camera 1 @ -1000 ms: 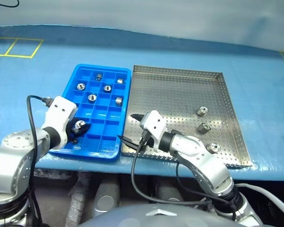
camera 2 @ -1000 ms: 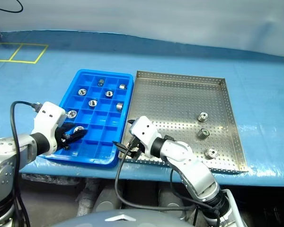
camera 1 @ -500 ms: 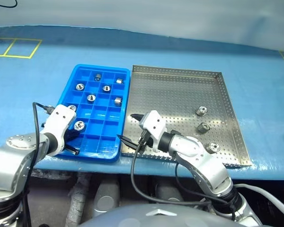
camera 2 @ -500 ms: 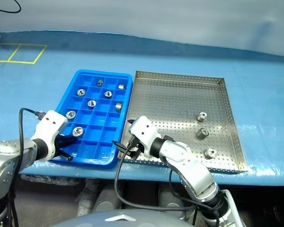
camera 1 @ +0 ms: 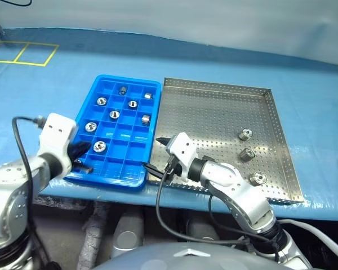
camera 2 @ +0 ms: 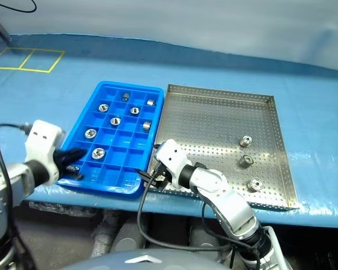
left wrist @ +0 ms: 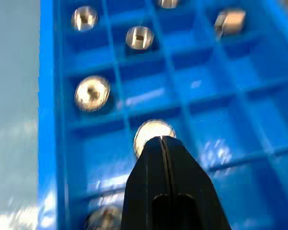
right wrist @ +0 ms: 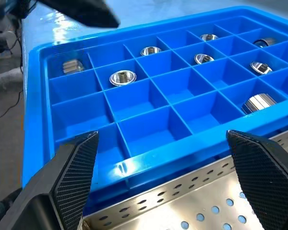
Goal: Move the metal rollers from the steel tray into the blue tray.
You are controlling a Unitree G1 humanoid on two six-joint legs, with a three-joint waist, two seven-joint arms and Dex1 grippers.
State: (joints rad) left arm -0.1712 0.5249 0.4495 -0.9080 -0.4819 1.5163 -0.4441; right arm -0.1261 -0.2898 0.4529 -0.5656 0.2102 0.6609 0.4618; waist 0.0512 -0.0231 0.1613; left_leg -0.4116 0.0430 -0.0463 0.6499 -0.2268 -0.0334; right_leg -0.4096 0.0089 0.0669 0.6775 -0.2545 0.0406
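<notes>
Just beyond shut left tool (left wrist: 162, 140): roller (left wrist: 154, 132) in blue tray (left wrist: 48, 120).

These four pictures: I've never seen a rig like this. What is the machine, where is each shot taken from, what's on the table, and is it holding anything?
It is a humanoid robot with two arms, each ending in a two-fingered black gripper. The two wide pictures come from its head camera, looking down over the arms. The two close-ups come from cameras on each wrist.

On the blue-covered table lie a blue tray with small compartments and, beside it, a perforated steel tray. Nine metal rollers sit in blue compartments; three more lie in the steel tray.

The left gripper hangs over the blue tray's near left corner, fingers shut and holding nothing. The right gripper is wide open and empty, near where the two trays meet.
</notes>
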